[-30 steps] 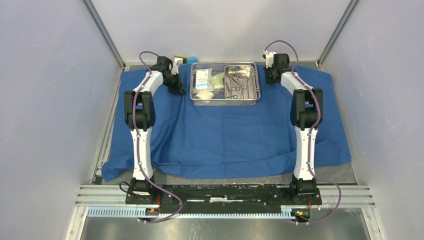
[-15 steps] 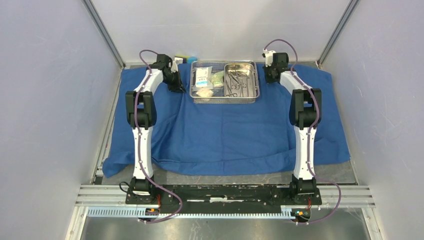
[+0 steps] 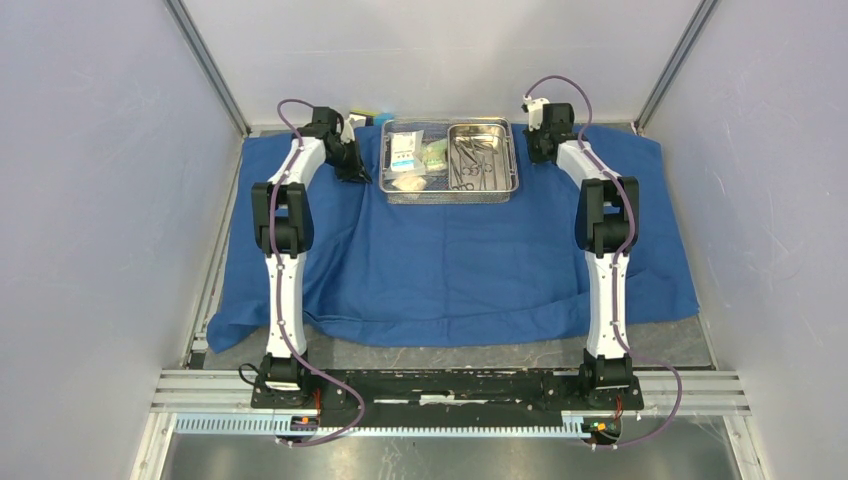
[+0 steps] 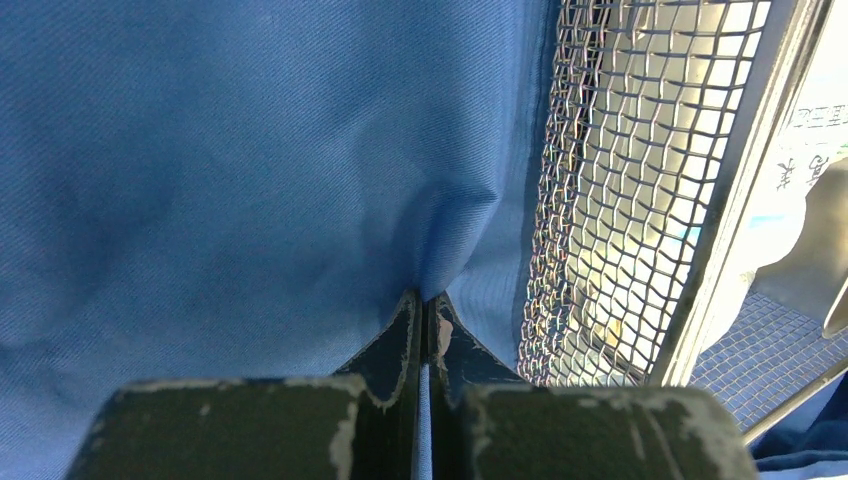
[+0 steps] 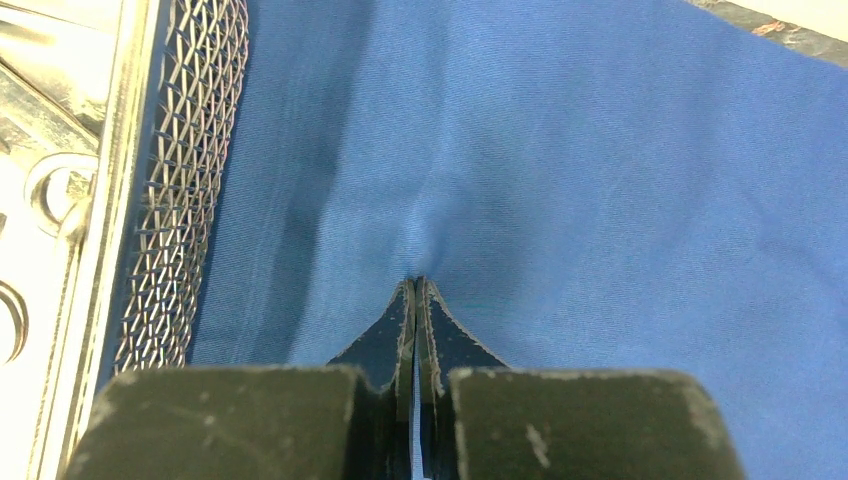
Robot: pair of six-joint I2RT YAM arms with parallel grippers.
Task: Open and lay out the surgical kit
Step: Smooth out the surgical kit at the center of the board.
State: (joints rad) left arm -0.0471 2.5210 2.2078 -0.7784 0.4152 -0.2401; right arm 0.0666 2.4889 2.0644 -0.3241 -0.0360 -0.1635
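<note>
The blue cloth wrap [image 3: 450, 260] lies spread over the table. On its far part stands the wire-mesh basket [image 3: 452, 199], holding white and green packets [image 3: 406, 153] on the left. On the right, a steel pan [image 3: 503, 180] holds slim steel instruments [image 3: 470, 165]. My left gripper [image 3: 352, 172] is shut on a fold of cloth [image 4: 440, 250] just left of the basket's mesh wall [image 4: 600, 200]. My right gripper [image 3: 533, 152] is shut on a cloth fold [image 5: 430, 240] just right of the mesh wall [image 5: 180, 200].
Small coloured blocks [image 3: 366, 117] sit at the back behind my left gripper. Grey walls and slanted frame posts [image 3: 210, 70] close in the table. The cloth's near edge [image 3: 440, 343] lies ahead of the metal rail [image 3: 450, 385] with the arm bases.
Both grippers have moved toward the back wall while pinching the cloth. The cloth and the basket on it have slid away with them, and the cloth's near edge has drawn back.
</note>
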